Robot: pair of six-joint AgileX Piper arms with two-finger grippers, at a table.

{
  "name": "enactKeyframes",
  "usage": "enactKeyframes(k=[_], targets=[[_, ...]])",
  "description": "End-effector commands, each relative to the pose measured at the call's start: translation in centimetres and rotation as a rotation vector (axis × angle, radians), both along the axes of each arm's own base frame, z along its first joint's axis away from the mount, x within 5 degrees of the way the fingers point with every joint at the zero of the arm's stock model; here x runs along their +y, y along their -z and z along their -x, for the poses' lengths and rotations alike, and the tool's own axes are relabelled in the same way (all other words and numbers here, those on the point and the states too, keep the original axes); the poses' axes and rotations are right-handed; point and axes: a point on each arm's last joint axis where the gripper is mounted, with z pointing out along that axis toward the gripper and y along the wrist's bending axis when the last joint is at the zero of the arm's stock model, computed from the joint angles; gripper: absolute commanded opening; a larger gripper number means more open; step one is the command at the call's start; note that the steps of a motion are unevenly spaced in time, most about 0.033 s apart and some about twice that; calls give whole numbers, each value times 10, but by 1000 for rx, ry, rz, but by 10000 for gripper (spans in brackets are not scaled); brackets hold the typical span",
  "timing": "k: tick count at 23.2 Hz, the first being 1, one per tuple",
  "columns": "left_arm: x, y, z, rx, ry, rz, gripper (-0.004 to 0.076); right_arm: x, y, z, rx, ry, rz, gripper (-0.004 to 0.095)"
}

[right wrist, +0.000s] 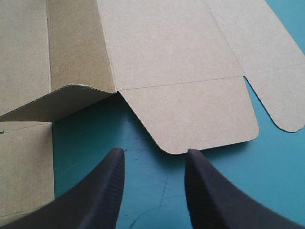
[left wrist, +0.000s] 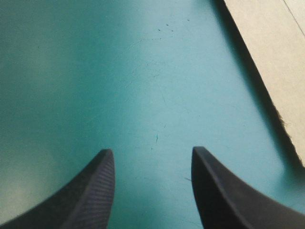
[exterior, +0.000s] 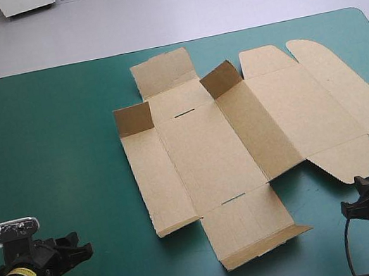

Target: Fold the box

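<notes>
Right claw (right wrist: 153,153), mine, spread: box (right wrist: 190,114) flap lies just ahead of it; left claw (left wrist: 152,160), also spread, farther from box.

The left gripper (left wrist: 152,150), with two black curved fingers standing apart, is over the teal-green table cover (left wrist: 119,71). Ahead of it, to one side, lies an edge of the flat brown cardboard box (left wrist: 276,47), not touching.
</notes>
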Motion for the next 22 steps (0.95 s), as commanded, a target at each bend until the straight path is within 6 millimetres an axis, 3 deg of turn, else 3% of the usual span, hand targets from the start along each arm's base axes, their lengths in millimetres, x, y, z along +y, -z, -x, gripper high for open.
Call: enactKeyframes(k=[1, 14, 17, 22], targets=[[-1, -15, -4, -87, -4, 21, 361, 0, -14, -4, -82, -2, 4, 376], [-3, -13, -2, -51, 2, 53, 361, -1, -14, -5, -88, -16, 45, 376], [-9, -11, -6, -22, 16, 134, 361, -1, -17, -6, -121, -63, 119, 376], [-15, -11, -20, -24, 23, 213, 361, -2, -28, -5, -171, -33, 98, 377]])
